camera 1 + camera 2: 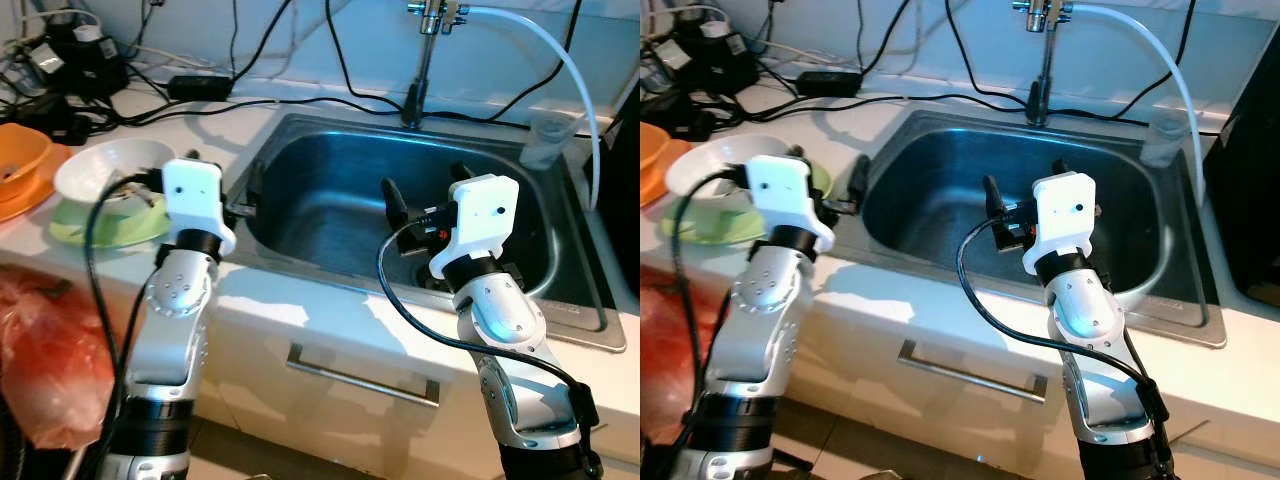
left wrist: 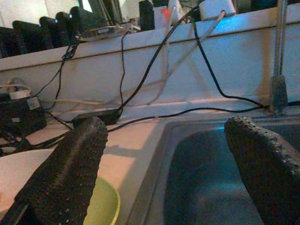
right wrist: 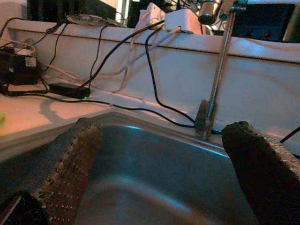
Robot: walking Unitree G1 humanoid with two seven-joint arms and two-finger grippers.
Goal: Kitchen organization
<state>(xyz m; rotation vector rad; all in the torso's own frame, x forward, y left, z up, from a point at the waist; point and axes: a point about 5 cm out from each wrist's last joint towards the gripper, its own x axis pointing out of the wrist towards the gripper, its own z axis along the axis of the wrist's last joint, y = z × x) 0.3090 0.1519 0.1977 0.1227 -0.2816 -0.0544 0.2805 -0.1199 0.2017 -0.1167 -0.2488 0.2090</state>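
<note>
A steel sink (image 1: 322, 165) is set into the white counter. Over its basin my right gripper (image 1: 428, 190) is held open, with nothing between its fingers (image 3: 70, 164). Above the sink's left rim my left gripper (image 1: 225, 180) is also open and empty, its fingers (image 2: 70, 173) pointing toward the back wall. To the left of that gripper a white bowl (image 1: 105, 170) rests on a green plate (image 1: 110, 228). An orange bowl (image 1: 20, 160) sits at the far left edge. A clear plastic cup (image 1: 548, 138) stands on the sink's back right corner.
The faucet (image 1: 425, 60) rises behind the sink, with a white hose (image 1: 560, 60) curving off to the right. Black cables and a power adapter (image 1: 200, 86) lie along the back of the counter. A red plastic bag (image 1: 50, 350) hangs low on the left below the counter edge.
</note>
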